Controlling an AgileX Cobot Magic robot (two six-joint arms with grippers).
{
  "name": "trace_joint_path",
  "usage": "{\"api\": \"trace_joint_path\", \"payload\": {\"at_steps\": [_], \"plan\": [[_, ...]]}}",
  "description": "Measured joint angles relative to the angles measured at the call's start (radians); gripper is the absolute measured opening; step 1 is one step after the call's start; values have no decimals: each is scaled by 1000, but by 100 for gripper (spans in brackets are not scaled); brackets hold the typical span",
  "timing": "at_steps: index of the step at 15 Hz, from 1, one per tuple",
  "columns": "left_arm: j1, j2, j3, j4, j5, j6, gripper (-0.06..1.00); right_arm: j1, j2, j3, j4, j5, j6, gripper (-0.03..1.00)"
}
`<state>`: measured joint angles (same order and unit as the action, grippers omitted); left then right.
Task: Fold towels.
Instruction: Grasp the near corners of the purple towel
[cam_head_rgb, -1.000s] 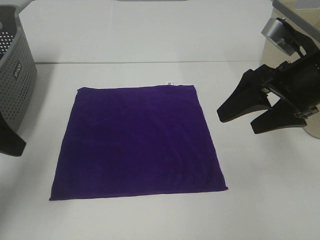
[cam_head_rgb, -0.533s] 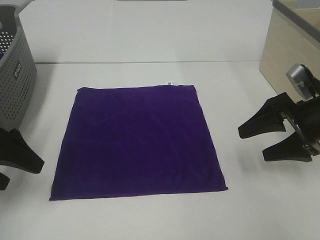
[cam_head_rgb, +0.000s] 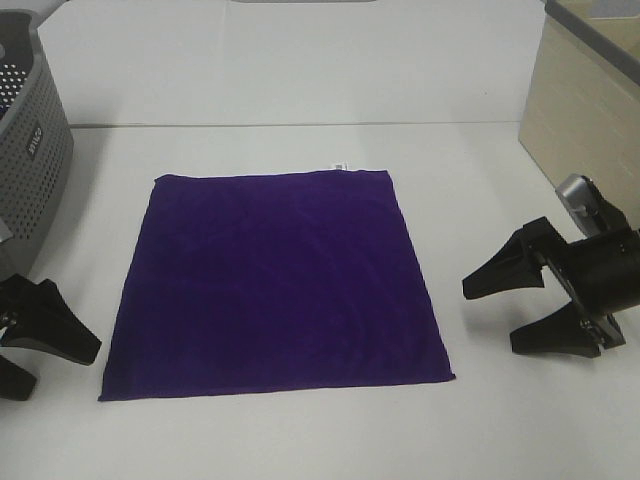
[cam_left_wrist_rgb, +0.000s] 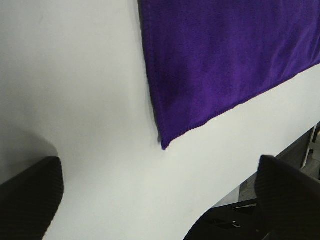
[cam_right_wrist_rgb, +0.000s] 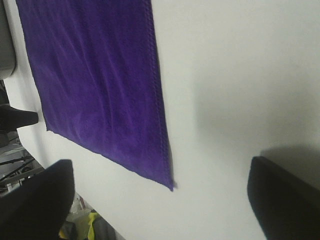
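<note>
White table (cam_head_rgb: 480, 170); flat, unfolded purple towel (cam_head_rgb: 275, 285)

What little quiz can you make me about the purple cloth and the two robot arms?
1. True or false: the deep purple square soft cloth lies flat and unfolded on the white table.
2. In the high view, which edge of it bears the small white tag? A: near edge. B: far edge. C: left edge.
3. Fill in: the jaws of the black left arm and black right arm both stand ____.
Key: 1 true; 2 B; 3 open.
</note>
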<state>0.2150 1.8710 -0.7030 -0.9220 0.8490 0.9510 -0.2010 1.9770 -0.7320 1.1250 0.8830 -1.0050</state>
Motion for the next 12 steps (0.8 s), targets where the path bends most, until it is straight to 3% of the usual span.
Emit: {"api": "trace_joint_path", "payload": {"at_steps": [5, 12], "plan": [[0, 0, 0, -2, -4, 0, 97, 0, 70, 4, 64, 66, -5, 90], [0, 0, 0, 1, -5, 0, 97, -2, 81, 3, 74, 75, 3, 89]]}}
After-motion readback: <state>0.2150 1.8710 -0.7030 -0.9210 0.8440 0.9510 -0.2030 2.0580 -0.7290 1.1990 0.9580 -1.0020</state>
